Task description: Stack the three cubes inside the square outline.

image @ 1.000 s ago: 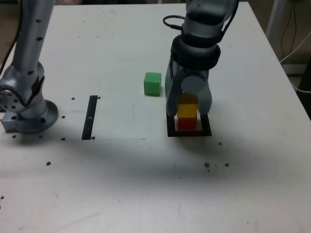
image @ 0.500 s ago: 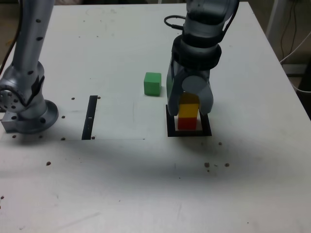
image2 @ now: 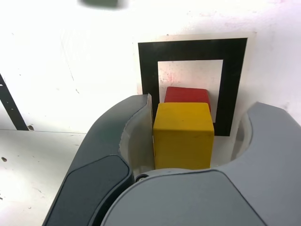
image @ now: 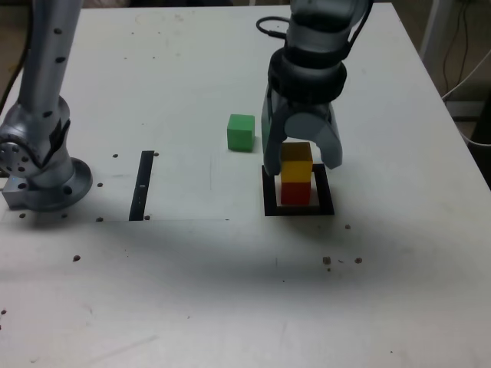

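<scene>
White matte tabletop [image: 192, 291]; tool [image: 301, 157] spread around yellow cube [image: 296, 162] atop red cube [image: 295, 192].

There were three cubes on the table: one green cube [image: 241, 132], one yellow cube [image: 296, 162] and one red cube [image: 295, 192]. There was one square outline [image: 298, 208] (black border, white centre) and one narrow black strip [image: 143, 185]. One gripper [image: 301, 161] was counted, with two fingers [image2: 101, 165], and one grey arm base [image: 42, 172].
</scene>
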